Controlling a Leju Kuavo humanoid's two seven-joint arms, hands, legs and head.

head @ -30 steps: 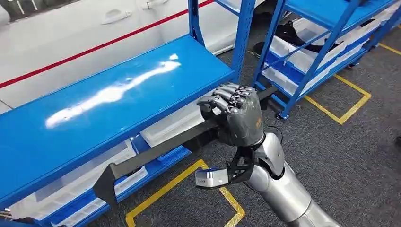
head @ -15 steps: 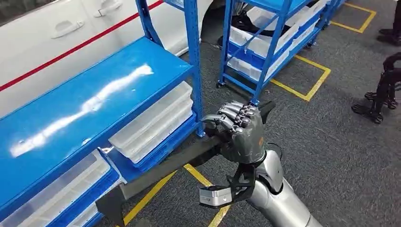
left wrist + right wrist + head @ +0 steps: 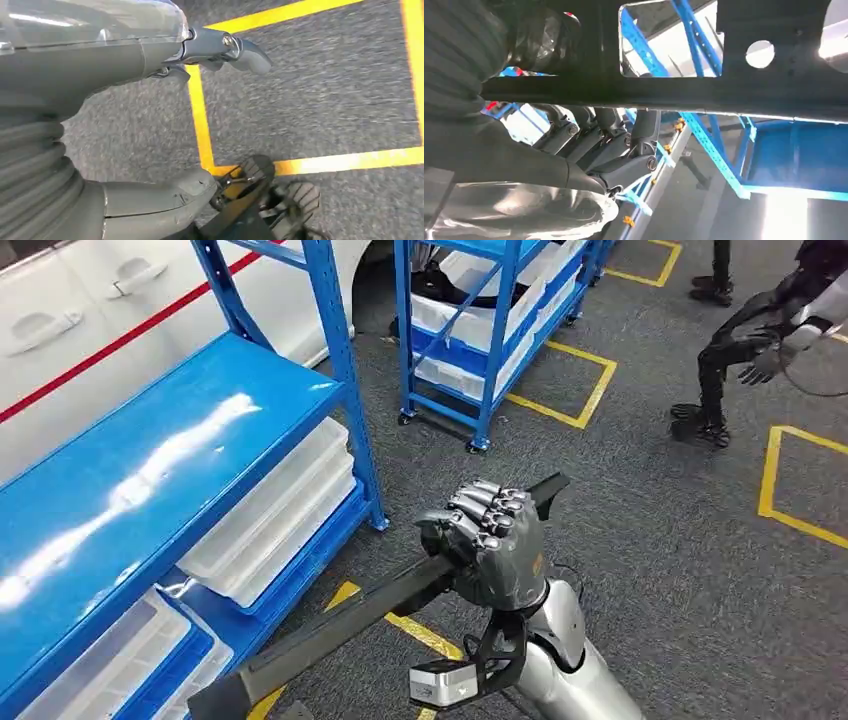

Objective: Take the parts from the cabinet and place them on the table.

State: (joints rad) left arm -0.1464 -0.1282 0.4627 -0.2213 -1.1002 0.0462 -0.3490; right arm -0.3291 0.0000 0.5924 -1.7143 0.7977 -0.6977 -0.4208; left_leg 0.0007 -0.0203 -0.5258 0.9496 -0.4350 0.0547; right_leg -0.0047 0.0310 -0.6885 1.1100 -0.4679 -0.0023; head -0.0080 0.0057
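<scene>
Long black bar part (image 3: 340, 625) is out of the cabinet, carried over the grey floor just beside the blue shelf rack (image 3: 170, 460); its long axis runs diagonally across the right hand (image 3: 490, 545), most of the length sticking out toward the robot's left. Right hand's fingers (image 3: 624, 140) are curled tight around the bar. Left hand (image 3: 125, 55) hangs over the floor with nothing visible in it; can't tell its finger state. No table in view yet.

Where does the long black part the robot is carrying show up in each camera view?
Head view: the long black part runs diagonally from lower left to centre, gripped by the right hand.
Right wrist view: the part is a dark bar with cut-out holes across the picture, fingers wrapped on it.
Left wrist view: not in it.
Shared landmark: the blue rack.
</scene>
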